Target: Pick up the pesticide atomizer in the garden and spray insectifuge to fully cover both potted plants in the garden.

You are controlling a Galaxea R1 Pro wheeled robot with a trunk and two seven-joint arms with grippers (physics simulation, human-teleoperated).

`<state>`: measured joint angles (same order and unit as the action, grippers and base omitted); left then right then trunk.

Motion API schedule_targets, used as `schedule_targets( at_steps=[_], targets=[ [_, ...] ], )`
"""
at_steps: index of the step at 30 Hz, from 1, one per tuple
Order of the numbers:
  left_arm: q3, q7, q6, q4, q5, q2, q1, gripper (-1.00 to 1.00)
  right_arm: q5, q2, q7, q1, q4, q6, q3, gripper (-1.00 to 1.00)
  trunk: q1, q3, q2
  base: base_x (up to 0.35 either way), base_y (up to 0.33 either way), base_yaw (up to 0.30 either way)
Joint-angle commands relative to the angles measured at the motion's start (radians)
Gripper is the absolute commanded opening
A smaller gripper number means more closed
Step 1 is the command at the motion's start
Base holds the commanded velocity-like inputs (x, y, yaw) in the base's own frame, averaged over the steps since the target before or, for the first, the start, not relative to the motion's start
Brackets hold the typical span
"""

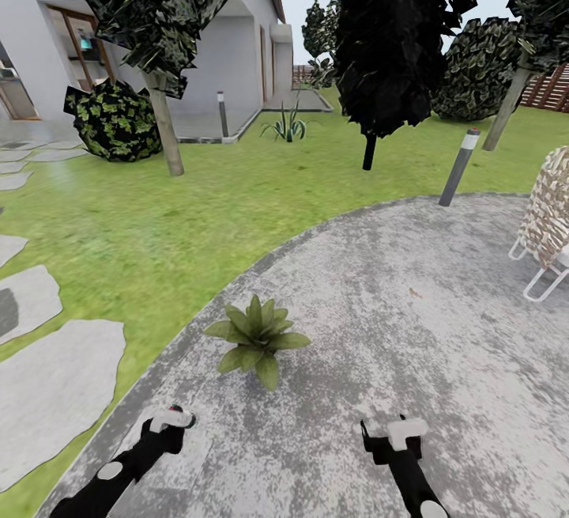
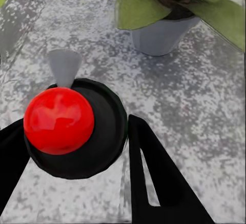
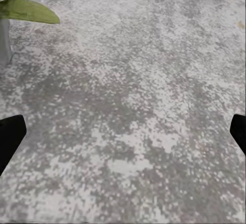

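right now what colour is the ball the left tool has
Bright glossy red ball, against a black round body; clearest in the left wrist view.

leafy potted plant [image 1: 257, 336] upright on patio [image 1: 442, 328]

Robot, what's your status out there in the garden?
Left gripper closed on atomizer, plant just ahead. Right gripper open, over patio. Chair far off right, not in the way.

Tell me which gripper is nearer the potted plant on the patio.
Left. The left gripper sits just short of the potted plant, slightly to its left; the right gripper is further off, to the plant's right over bare patio.
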<state>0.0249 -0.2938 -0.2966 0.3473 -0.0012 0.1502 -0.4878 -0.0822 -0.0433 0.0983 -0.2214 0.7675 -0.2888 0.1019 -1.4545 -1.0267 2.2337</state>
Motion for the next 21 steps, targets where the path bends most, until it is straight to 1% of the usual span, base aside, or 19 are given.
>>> schedule_targets(
  at_steps=[1,2,4,5,6,8,9,11,13,14,16,17,18,19,21],
  targets=[
    [0.005,-0.051,-0.001,-0.001,-0.002,0.028,-0.002,-1.00,-0.036,-0.002,-0.001,0.000,0.000,0.000,0.011,1.00,0.000,-0.001,0.000,0.000,0.000,0.000],
    [0.005,-0.076,0.002,0.000,-0.002,0.041,-0.003,-1.00,-0.051,-0.002,-0.009,0.000,0.000,0.001,0.013,1.00,0.000,-0.001,0.000,0.000,0.000,0.000],
    [0.006,-0.180,0.021,0.001,-0.008,0.088,-0.005,-1.00,-0.117,-0.002,-0.066,-0.001,0.002,0.001,0.018,1.00,0.000,-0.001,0.000,0.000,0.000,0.000],
    [0.006,-0.257,0.037,0.002,-0.026,0.117,-0.005,-1.00,-0.170,-0.002,-0.131,-0.001,0.006,0.002,0.019,1.00,0.000,-0.001,0.000,0.000,0.000,0.000],
    [0.006,-0.282,0.041,0.003,-0.035,0.126,-0.005,-1.00,-0.186,-0.002,-0.155,-0.001,0.007,0.002,0.019,1.00,0.000,-0.001,0.000,0.000,0.000,0.000],
    [0.005,-0.369,0.051,0.012,-0.089,0.153,-0.006,-1.00,-0.236,-0.001,-0.255,-0.004,0.011,0.003,0.019,1.00,0.000,-0.001,0.000,0.000,0.000,0.000],
    [0.005,-0.388,0.052,0.016,-0.106,0.157,-0.006,-1.00,-0.245,-0.001,-0.279,-0.005,0.012,0.004,0.019,1.00,0.000,-0.001,0.000,0.000,0.000,0.000],
    [0.004,-0.451,0.057,0.040,-0.186,0.166,-0.006,-1.00,-0.268,-0.001,-0.367,-0.012,0.017,0.006,0.019,1.00,0.000,-0.001,0.000,0.000,0.000,0.000],
    [0.004,-0.498,0.064,0.066,-0.275,0.165,-0.006,-1.00,-0.278,-0.001,-0.450,-0.027,0.020,0.008,0.020,1.00,0.000,-0.001,0.000,0.000,0.000,0.000],
    [0.004,-0.507,0.067,0.072,-0.297,0.165,-0.006,-1.00,-0.279,-0.001,-0.470,-0.032,0.021,0.009,0.020,1.00,0.000,-0.001,0.000,0.000,0.000,0.000],
    [0.003,-0.544,0.093,0.095,-0.372,0.162,-0.007,-1.00,-0.287,-0.001,-0.557,-0.055,0.022,0.028,0.021,1.00,0.000,-0.001,0.000,0.000,0.000,0.000],
    [0.002,-0.552,0.103,0.102,-0.386,0.161,-0.007,-1.00,-0.291,-0.001,-0.581,-0.063,0.021,0.036,0.021,1.00,0.000,-0.001,0.000,0.000,0.000,0.000],
    [0.002,-0.569,0.125,0.118,-0.408,0.160,-0.007,-1.00,-0.304,-0.001,-0.630,-0.080,0.021,0.056,0.021,1.00,0.000,-0.001,0.000,0.000,0.000,0.000],
    [0.002,-0.585,0.148,0.137,-0.422,0.159,-0.007,-1.00,-0.320,-0.001,-0.678,-0.100,0.021,0.078,0.021,1.00,0.000,-0.001,0.000,0.000,0.000,0.000],
    [0.003,-0.620,0.192,0.186,-0.439,0.157,-0.008,-1.00,-0.352,-0.001,-0.759,-0.142,0.021,0.114,0.021,1.00,0.000,-0.001,0.000,0.000,0.000,0.000]
  ],
)
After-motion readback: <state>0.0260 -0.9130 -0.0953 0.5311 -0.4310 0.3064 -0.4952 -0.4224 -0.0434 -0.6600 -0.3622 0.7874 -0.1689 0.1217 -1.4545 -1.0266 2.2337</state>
